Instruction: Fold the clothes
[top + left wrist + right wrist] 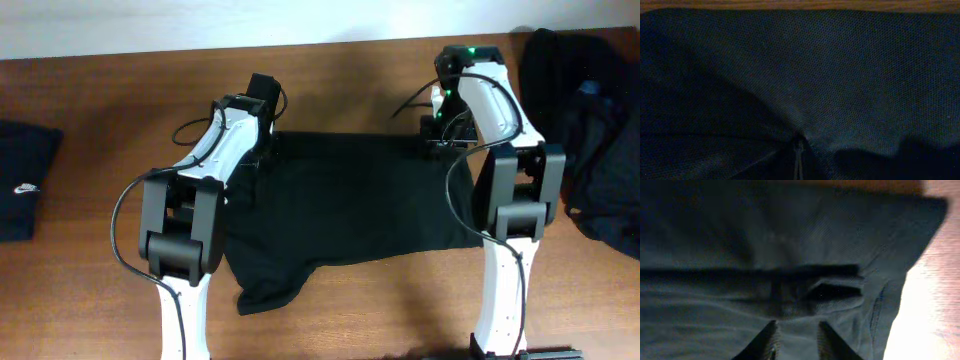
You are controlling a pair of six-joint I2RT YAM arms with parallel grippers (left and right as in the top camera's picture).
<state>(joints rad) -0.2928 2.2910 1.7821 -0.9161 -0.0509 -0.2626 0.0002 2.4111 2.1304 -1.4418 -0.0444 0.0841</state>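
On the table point(90, 100), black T-shirt point(350, 210) spread wide, left gripper point(799, 159) pinching it, right gripper point(797, 340) narrowly parted, perhaps touching.

A brown wooden table point(100, 100) meets a pale wall point(200, 20) along its far edge.

On the table point(100, 90) a shirt point(350, 205) lies centred, a folded garment point(22, 185) left, a heap point(590, 130) right.

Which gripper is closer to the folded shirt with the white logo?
Left. The left gripper pinches the spread shirt nearer the folded shirt; the right gripper sits farther across.
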